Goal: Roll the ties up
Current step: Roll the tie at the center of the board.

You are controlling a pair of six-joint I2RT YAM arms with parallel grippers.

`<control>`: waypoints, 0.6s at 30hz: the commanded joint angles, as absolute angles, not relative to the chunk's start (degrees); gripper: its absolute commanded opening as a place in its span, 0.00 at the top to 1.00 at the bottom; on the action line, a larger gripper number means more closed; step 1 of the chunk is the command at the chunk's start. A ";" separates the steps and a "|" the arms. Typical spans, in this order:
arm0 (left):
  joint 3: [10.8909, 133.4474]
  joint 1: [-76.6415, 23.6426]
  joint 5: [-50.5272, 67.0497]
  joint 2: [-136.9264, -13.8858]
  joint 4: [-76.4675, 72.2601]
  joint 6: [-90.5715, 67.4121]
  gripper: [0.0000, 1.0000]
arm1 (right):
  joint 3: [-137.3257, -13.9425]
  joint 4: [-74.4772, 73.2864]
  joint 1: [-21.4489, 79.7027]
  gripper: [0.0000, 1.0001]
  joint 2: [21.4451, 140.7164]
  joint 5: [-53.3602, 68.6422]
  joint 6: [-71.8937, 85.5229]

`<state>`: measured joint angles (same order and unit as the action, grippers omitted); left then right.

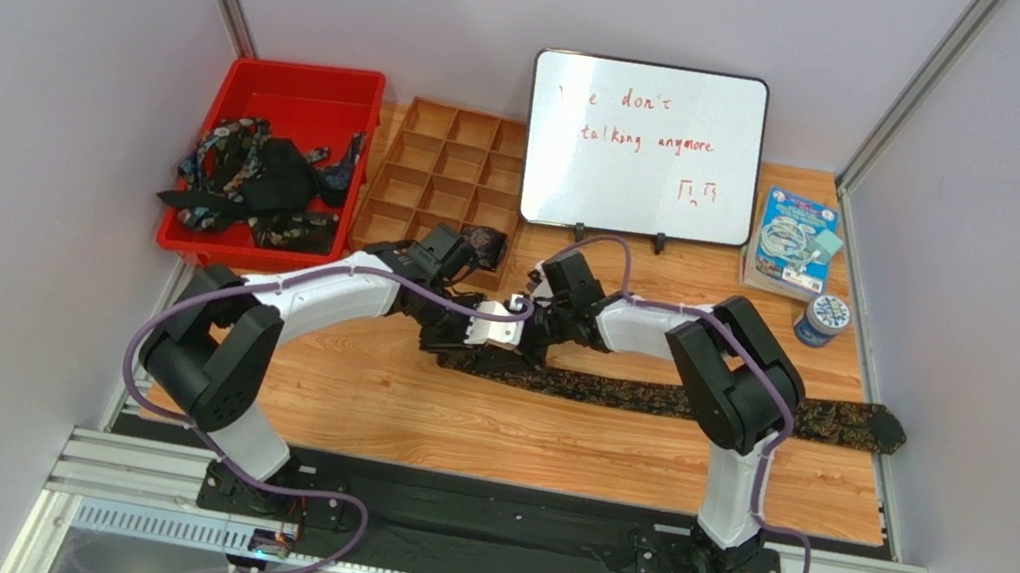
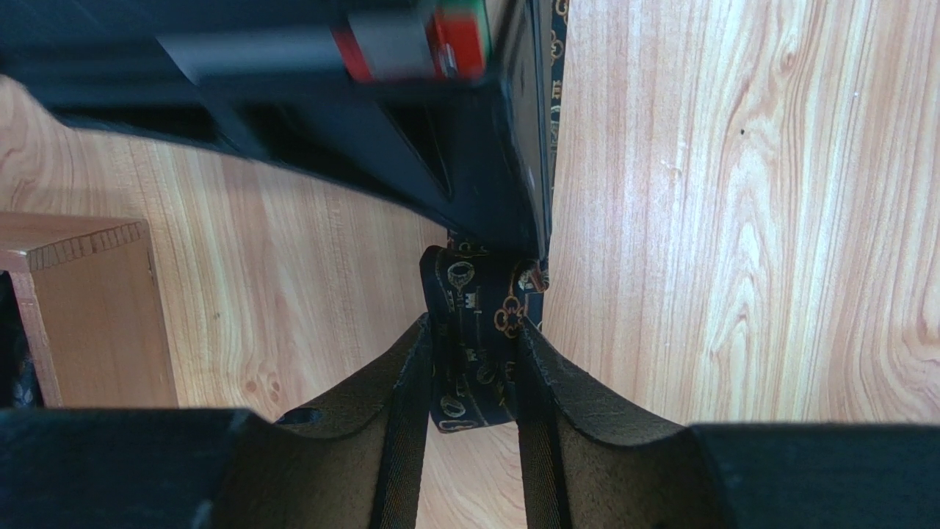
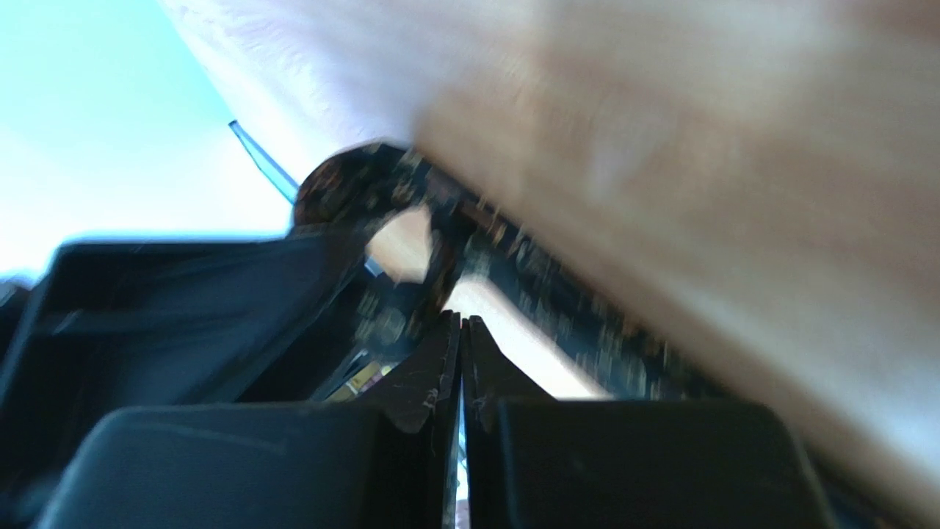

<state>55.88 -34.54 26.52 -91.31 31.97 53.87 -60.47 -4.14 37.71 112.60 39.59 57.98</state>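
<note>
Necktie of black fabric with gold pattern (image 1: 697,401) lies flat, long axis left-to-right on the light wooden tabletop (image 1: 568,447), one end at the right edge, the other mid-table. Grey walls (image 1: 31,79) around. Left gripper (image 2: 474,331) clamps the tie's folded mid-table end. Right gripper (image 3: 461,325) is closed, fingers together, beside it.

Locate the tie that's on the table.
Top view: the tie lies stretched across the table, middle to right, its left end pinched in the left gripper.

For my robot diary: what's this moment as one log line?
left gripper: shut on necktie end | right gripper: shut | necktie: mostly unrolled
</note>
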 commanded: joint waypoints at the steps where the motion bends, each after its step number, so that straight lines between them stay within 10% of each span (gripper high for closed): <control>1: 55.64 -34.98 28.74 -89.91 31.64 54.05 0.61 | -59.59 -8.78 35.77 0.90 106.00 42.45 54.06; 9: 55.55 -35.77 29.00 -89.91 29.97 53.09 0.58 | -57.83 -4.67 34.54 0.63 105.20 43.33 57.47; 18: 56.34 -36.83 27.51 -92.11 30.06 52.47 0.58 | -58.97 -0.53 35.33 0.59 109.77 42.89 59.85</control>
<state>55.75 -36.29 26.61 -91.35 30.61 52.84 -58.37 -4.32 34.74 108.27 42.09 57.56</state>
